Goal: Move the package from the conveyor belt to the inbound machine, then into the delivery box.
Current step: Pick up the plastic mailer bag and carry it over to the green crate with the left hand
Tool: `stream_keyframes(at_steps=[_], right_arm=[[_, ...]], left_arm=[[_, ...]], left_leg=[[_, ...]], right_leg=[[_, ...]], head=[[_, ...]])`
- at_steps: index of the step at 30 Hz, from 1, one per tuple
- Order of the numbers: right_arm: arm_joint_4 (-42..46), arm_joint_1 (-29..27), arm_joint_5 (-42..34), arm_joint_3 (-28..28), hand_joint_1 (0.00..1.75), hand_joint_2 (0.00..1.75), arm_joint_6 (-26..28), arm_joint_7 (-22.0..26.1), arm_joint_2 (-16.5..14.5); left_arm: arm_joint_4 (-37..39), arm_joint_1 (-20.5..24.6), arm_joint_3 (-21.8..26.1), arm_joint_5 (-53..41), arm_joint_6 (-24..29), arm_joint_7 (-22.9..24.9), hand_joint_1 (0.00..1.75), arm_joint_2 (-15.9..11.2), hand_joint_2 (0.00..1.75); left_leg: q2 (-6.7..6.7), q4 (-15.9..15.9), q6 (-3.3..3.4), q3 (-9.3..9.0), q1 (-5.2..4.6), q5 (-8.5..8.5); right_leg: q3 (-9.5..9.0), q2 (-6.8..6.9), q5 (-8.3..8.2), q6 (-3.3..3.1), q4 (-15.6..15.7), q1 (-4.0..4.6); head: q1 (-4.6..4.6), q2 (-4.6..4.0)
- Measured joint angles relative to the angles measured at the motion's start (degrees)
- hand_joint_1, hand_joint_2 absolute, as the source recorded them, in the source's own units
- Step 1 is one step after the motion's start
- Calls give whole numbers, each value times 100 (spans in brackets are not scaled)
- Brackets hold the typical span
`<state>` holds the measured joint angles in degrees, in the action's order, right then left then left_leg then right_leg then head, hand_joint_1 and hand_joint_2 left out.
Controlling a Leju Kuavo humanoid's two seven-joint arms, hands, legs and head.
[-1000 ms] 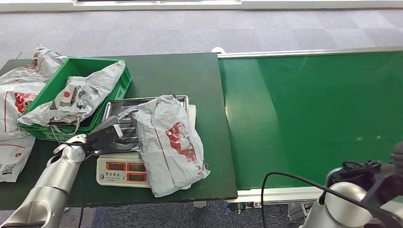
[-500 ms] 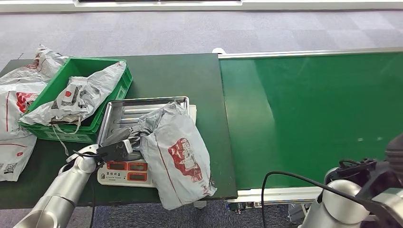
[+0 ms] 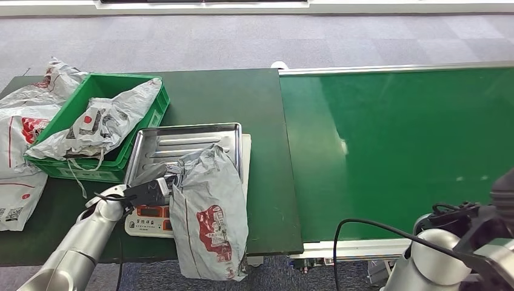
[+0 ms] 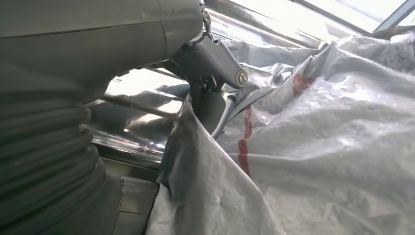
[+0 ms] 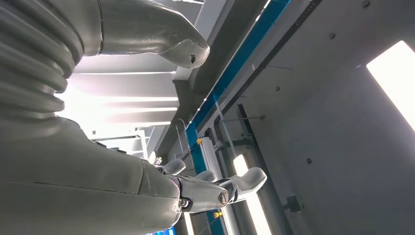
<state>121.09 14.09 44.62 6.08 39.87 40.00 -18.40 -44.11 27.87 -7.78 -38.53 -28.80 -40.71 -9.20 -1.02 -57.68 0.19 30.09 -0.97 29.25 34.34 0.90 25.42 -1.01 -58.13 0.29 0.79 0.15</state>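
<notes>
**The left hand holds the bag at the scale**

The left hand (image 3: 147, 191) grips the grey package (image 3: 209, 215) by its crumpled top edge. In the left wrist view the dark fingers (image 4: 210, 58) are closed on a fold of the package (image 4: 318, 147), and the plastic bunches up around them.

The package has red marks on it. Its top part lies on the shiny metal tray (image 3: 182, 142) of the white scale (image 3: 145, 219). Its lower part hangs over the front edge of the dark green surface (image 3: 230, 97).

The right hand (image 5: 195, 188) points up at the ceiling. Its fingers are spread apart and it holds nothing. In the head view the right arm (image 3: 442, 254) shows, low down beside the conveyor belt (image 3: 394, 145). The belt is bright green and has nothing on it near the arm.

A green box (image 3: 148, 112) sits on the surface just behind and beside the tray. One grey bag (image 3: 97, 124) lies in it. More grey bags (image 3: 18, 127) lie on the far left of the surface, next to the box.
</notes>
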Motion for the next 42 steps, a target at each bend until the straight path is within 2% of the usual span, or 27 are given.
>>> stream_keyframes(at_steps=[12, 15, 17, 20, 24, 30, 35, 37, 39, 40, 42], right_arm=[[-16, -6, 10, 42, 0, 175, 0, 0, 0], [-36, -11, 13, 64, 0, 175, 0, 0, 0], [-46, -16, 13, 80, 0, 175, 0, 0, 0], [-54, -22, 23, 103, 0, 175, 0, 2, 2], [-60, -25, 28, 107, 0, 175, 0, 2, 2], [-124, -23, -8, 111, 0, 175, 0, 2, 2], [-191, -23, -24, 128, 0, 175, 0, 1, 2], [-209, -23, -25, 133, 0, 175, 0, 1, 2], [-223, -24, -22, 139, 0, 175, 0, 1, 2], [-226, -25, -16, 143, 0, 175, 0, 1, 2], [-228, -26, 6, 143, 0, 175, 0, 2, 2]], left_arm=[[69, 20, -67, 312, 73, 10, 175, 2, 175], [-43, -30, -100, 845, 154, 29, 175, 16, 175], [-375, -167, -78, 1606, 312, 37, 175, 58, 175], [-1063, -301, 147, 2789, 710, 33, 175, 232, 175], [-1793, -310, 609, 3459, 969, 61, 175, 495, 175], [-2456, -123, 1150, 3854, 981, 397, 175, 834, 175], [-2670, 42, 1338, 3839, 1063, 517, 175, 1028, 175], [-2702, 93, 1397, 3679, 1306, 566, 175, 1104, 175], [-2716, 151, 1433, 3184, 1868, 685, 175, 1185, 175], [-2711, 199, 1426, 2684, 2377, 846, 175, 1235, 175], [-2642, 375, 1337, 1081, 3848, 1492, 175, 1357, 175]], left_leg=[[0, 0, 0, -1, 0, 0], [-2, 0, -1, 0, 0, 0], [-9, 0, -1, 4, 0, -1], [-5, -1, -1, 11, 0, -1], [-13, -1, 0, 14, 0, 3], [-12, -1, 1, 18, 1, 3], [-11, -1, 0, 18, 1, 2], [-11, -1, 0, 17, 1, 2], [-12, -1, 0, 16, 0, 2], [-11, -2, 0, 16, 0, 2], [-6, -3, 0, 20, -1, 1]], right_leg=[[3, 0, 1, -1, 0, 1], [6, -3, 0, -1, 0, 1], [11, -9, -1, -1, 0, 2], [15, -5, -1, -2, 0, 2], [22, -11, -1, -1, 0, 2], [26, -11, 0, -1, 0, 3], [25, -11, 0, -1, 0, 3], [26, -11, 0, -1, 0, 3], [27, -12, 0, -1, 0, 3], [29, -11, -1, -1, 1, 3], [31, -6, -1, -1, 1, 4]], head=[[0, 0], [-1, 0], [0, 0], [-1, 0], [0, 0], [0, 0], [-1, 0], [-1, 0], [-1, 0], [0, 0], [0, 0]])
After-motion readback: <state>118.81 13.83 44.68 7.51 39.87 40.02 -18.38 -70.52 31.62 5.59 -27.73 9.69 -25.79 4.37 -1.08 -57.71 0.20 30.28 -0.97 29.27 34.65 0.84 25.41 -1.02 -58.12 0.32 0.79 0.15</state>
